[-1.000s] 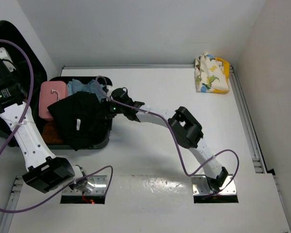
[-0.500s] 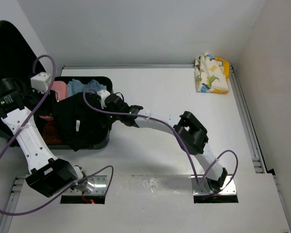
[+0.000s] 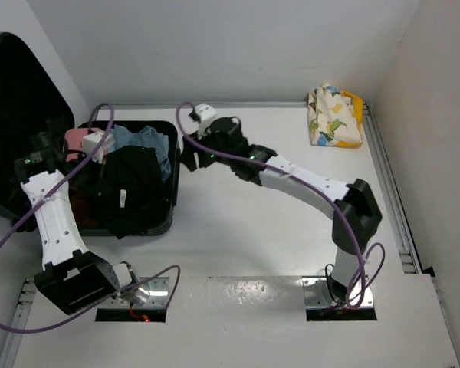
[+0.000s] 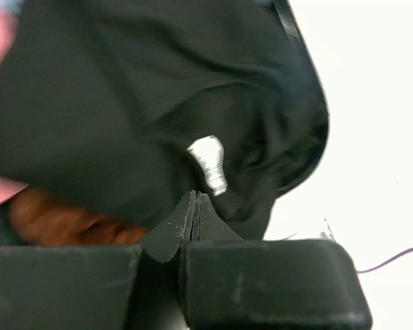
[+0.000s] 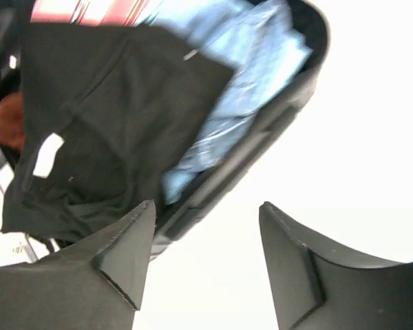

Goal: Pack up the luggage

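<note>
The luggage (image 3: 171,165) lies open at the table's left, its black lid (image 3: 15,84) raised at its left. Inside lie a black garment (image 3: 126,192) with a white tag (image 4: 208,163), a light blue garment (image 3: 143,141), a pink case (image 3: 75,136) and something orange (image 4: 62,221). My left gripper (image 3: 106,147) hovers over the packed clothes, shut with nothing between its fingertips (image 4: 195,199). My right gripper (image 3: 190,156) is open just outside the luggage's right rim (image 5: 261,130), above bare table, holding nothing (image 5: 206,206).
A folded dinosaur-print cloth (image 3: 335,115) with a yellow edge lies at the back right corner. White walls stand close behind and to the right. Purple cables loop off both arms, one over the luggage.
My right gripper let go of the black garment, opened and pulled back out of the luggage. My left arm swung in from the lid to above the clothes and its gripper shut.
</note>
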Available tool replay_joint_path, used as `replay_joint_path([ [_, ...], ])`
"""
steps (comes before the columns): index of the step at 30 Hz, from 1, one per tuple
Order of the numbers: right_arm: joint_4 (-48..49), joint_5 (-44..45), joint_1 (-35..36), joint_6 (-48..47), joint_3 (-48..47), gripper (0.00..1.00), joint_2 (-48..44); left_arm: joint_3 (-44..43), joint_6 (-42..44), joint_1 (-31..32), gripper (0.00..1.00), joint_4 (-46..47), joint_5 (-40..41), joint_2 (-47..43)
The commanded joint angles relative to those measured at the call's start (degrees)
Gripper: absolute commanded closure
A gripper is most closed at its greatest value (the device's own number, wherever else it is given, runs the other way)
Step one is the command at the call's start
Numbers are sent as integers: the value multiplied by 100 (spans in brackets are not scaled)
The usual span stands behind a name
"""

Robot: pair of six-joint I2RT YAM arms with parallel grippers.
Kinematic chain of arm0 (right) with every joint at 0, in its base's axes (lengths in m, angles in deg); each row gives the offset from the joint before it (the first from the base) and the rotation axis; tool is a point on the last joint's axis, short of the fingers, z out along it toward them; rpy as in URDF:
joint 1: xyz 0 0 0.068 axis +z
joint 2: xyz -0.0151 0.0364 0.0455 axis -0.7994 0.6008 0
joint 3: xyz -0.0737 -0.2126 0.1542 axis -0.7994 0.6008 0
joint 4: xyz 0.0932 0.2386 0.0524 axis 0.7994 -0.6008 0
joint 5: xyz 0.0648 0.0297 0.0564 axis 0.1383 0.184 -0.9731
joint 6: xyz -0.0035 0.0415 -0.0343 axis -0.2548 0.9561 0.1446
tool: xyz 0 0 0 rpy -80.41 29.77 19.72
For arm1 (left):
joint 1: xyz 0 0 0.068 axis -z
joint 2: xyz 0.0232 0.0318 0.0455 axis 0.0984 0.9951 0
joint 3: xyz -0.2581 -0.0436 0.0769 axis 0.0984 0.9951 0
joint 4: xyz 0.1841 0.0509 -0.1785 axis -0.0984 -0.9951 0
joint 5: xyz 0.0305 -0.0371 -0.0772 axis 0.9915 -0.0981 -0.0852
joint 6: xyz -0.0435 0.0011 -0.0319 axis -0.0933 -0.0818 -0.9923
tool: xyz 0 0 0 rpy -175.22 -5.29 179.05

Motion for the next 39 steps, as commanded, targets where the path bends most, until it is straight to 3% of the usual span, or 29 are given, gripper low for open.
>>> replay_joint_path([
  [1, 219, -384, -485, 54, 290, 40, -649, 281, 248, 731, 100, -71, 101, -17],
  [6, -97, -438, -1083, -270, 860, 44, -1124, 913, 11, 1917, 100, -71, 268, -123],
  [13, -475, -421, -1637, -315, 1319, 44, -1555, 1354, 195, 1858, 100, -71, 830, 544],
  [19, -563, -281, -1866, -245, 1407, 44, -1678, 1889, -67, 1945, 100, 1052, 2496, 870],
  [23, -616, -254, -1963, -253, 1459, 44, -1757, 2154, -349, 2165, 100, 2656, 3019, 1089],
  [27, -651, -219, -2016, -306, 1530, 43, -1810, 2313, -349, 2473, 100, 3626, 2748, 1634],
  [33, -712, -201, -2033, -420, 1556, 42, -1889, 2356, 115, 2799, 100, 3876, 2045, 2223],
  [39, -642, -271, -2033, -517, 1705, 40, -2039, 2279, 1117, 2413, 100, 3086, 843, 1004],
])
